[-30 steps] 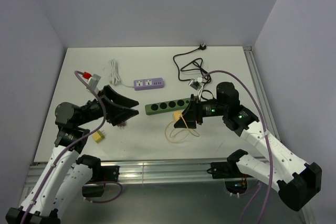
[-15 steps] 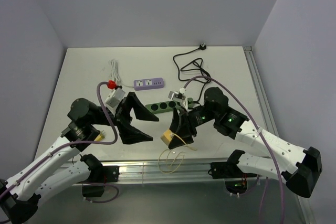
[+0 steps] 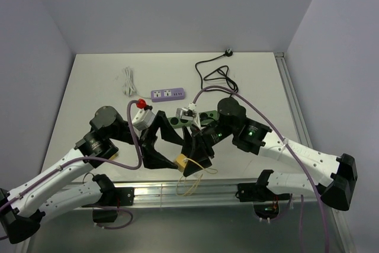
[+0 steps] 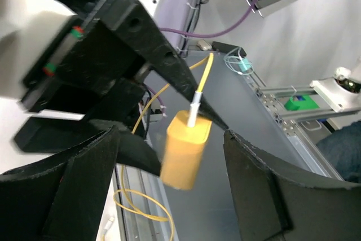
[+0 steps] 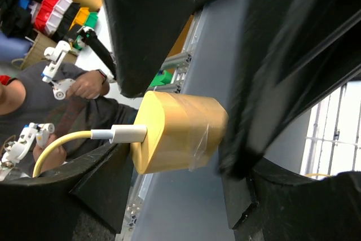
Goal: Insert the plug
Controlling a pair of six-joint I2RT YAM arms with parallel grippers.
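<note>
The plug [image 3: 180, 161] is a yellow block with a white connector and a yellow cable [image 3: 192, 182]. It hangs in the air over the table's near edge. My right gripper [image 3: 190, 157] is shut on the plug [image 5: 180, 131], its black fingers [image 5: 90, 187] pressing from two sides. My left gripper [image 3: 172, 149] faces it from the left and stands open. In the left wrist view the plug [image 4: 183, 150] sits between the left fingers [image 4: 259, 190] with a gap on each side. A green power strip [image 3: 177, 118] lies behind both grippers, partly hidden.
A purple power strip [image 3: 167, 94] lies further back on the white table [image 3: 89, 87]. A coiled black cable [image 3: 216, 75] sits at the back right and a white cable [image 3: 128, 81] at the back left. The yellow cable loops over the metal front rail [image 3: 177, 191].
My right gripper has carried the plug from beside the green strip toward the near edge. My left arm swung right and forward, bringing its open fingers around the plug.
</note>
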